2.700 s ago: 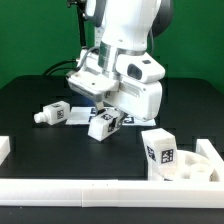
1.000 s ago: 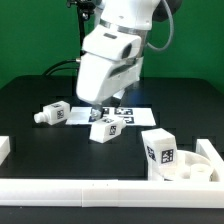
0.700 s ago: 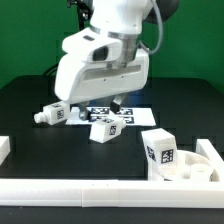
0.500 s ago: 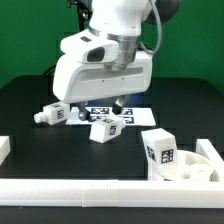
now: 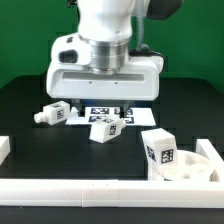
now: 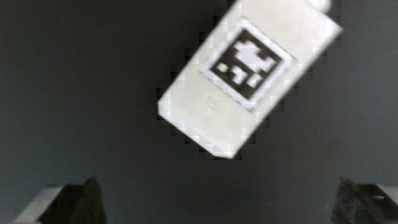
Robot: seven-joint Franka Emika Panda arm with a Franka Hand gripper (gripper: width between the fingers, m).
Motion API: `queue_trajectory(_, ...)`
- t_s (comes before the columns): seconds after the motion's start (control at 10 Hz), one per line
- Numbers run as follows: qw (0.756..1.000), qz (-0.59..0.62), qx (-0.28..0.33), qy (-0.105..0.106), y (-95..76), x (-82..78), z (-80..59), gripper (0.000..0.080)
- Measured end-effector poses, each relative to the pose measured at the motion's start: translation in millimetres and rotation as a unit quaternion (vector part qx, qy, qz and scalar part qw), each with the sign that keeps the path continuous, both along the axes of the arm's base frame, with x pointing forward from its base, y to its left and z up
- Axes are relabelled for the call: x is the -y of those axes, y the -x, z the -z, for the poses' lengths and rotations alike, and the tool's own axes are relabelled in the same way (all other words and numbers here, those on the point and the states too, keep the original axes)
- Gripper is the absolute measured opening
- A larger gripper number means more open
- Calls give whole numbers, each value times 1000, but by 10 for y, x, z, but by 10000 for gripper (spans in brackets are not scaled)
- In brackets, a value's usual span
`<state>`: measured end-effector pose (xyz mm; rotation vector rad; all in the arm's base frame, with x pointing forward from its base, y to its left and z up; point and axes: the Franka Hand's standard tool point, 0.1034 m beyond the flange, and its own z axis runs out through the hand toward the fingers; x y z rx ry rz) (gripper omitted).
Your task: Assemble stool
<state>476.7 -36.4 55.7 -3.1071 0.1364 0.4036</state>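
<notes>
Stool seat [image 5: 195,170] with one leg fitted and two loose legs sit on the black bench [image 5: 30,95]; pincer [image 6: 222,203] spread wide, holding nothing.
In the exterior view the left leg [image 5: 55,113] and middle leg [image 5: 107,128] lie near the marker board [image 5: 100,111], and the upright leg [image 5: 158,148] stands at the seat's edge. The wrist view shows a tagged leg [image 6: 240,75] lying clear of both fingertips [image 6: 71,200].

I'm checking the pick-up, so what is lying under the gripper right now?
Under the open gripper lies one tagged white stool leg, flat on the black table, untouched. In the exterior view the arm hides part of the marker board.
</notes>
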Motion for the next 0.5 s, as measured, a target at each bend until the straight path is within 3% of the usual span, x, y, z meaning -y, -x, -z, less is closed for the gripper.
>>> queue_trajectory(0.3,995,96,-2,25,-39,-5,18,649)
queue_trajectory(0.4,994,108,-3,26,-33,3,28,649)
queue_trajectory(0.5,980,199,-10,8,-16,19,76,649)
